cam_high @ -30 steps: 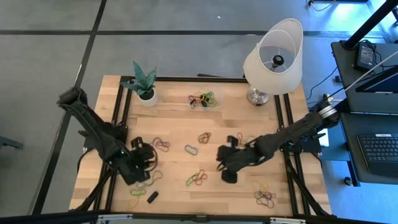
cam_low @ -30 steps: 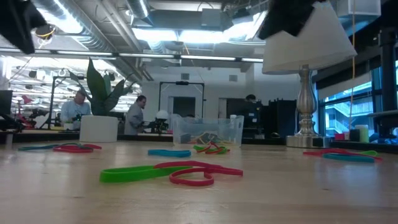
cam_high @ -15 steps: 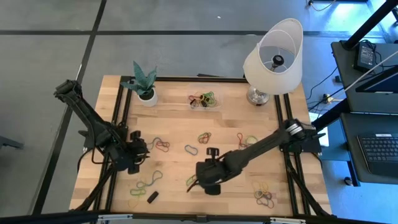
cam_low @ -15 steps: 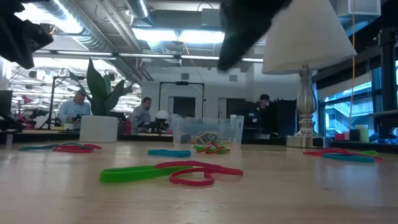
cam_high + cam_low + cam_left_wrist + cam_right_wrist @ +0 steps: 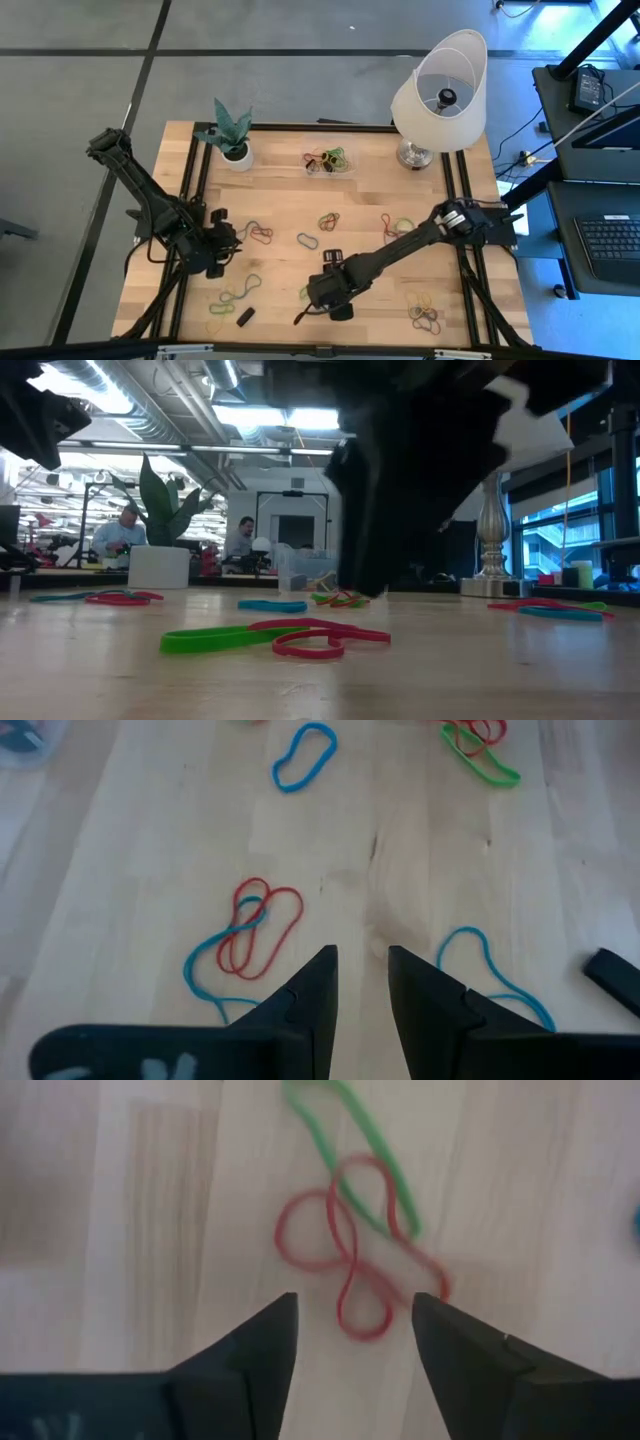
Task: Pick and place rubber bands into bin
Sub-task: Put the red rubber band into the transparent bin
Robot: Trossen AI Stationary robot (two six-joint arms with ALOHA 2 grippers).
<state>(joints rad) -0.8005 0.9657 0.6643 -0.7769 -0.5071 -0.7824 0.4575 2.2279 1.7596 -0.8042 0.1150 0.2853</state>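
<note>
Hovering right tool (image 5: 354, 1330), fingers spread, over red-green rubber bands (image 5: 350, 1240); left tool (image 5: 358, 990) part-open (empty), bench (image 5: 280, 215).

A light wooden table (image 5: 290, 215) carries scattered rubber bands (image 5: 322, 221) near the clear bin (image 5: 328, 161), between plant pot (image 5: 238, 157) and lamp (image 5: 414, 155)

You looked straight down on the whole table (image 5: 400, 255) from overhead. Your low camera sat at tabletop height, facing the room. Each wrist camera pointed close at the wood; the right one shared the green-and-red rubber bands (image 5: 355, 1230) with the low view (image 5: 275, 637).
</note>
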